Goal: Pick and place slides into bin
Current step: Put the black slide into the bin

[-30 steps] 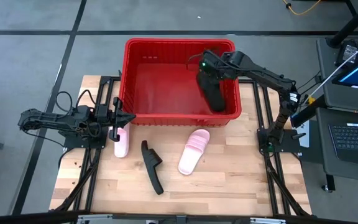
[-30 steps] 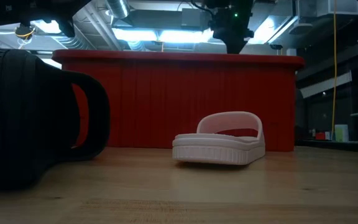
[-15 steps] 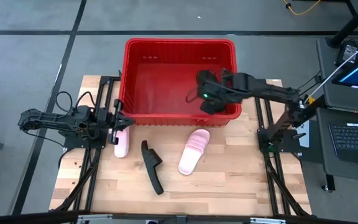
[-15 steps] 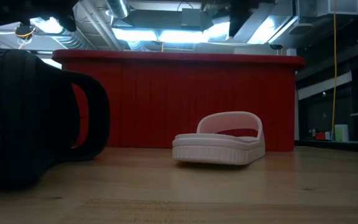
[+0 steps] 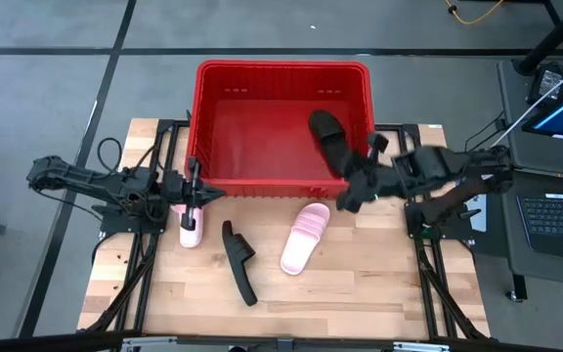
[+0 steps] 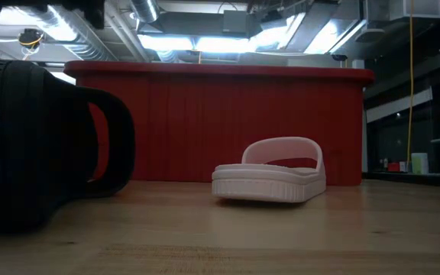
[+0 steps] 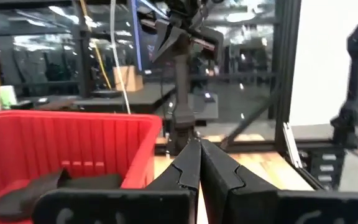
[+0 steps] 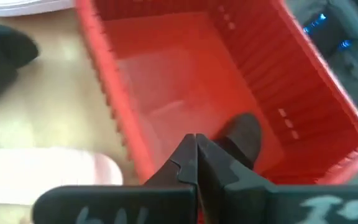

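Withdrawn from the bin point(image 5: 283, 70), our right gripper point(image 5: 357, 192) is hovering with jaws clenched and empty beside its front corner, leaving one black slide point(image 5: 331, 138) lying inside, while our left gripper point(image 5: 199, 195), jaws likewise clenched, is waiting above a pink slide point(image 5: 191, 226).

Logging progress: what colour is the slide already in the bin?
Black slide, lying in the red bin; clearest in the high view.

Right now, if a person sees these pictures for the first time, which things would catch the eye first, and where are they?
The large red bin at the table's far edge dominates, with one black slide lying inside near its right wall. In front of it on the wood lie a pale pink slide and a second black slide, with another pink slide under the left gripper. The right gripper, shut and empty, is above the bin's near right corner.
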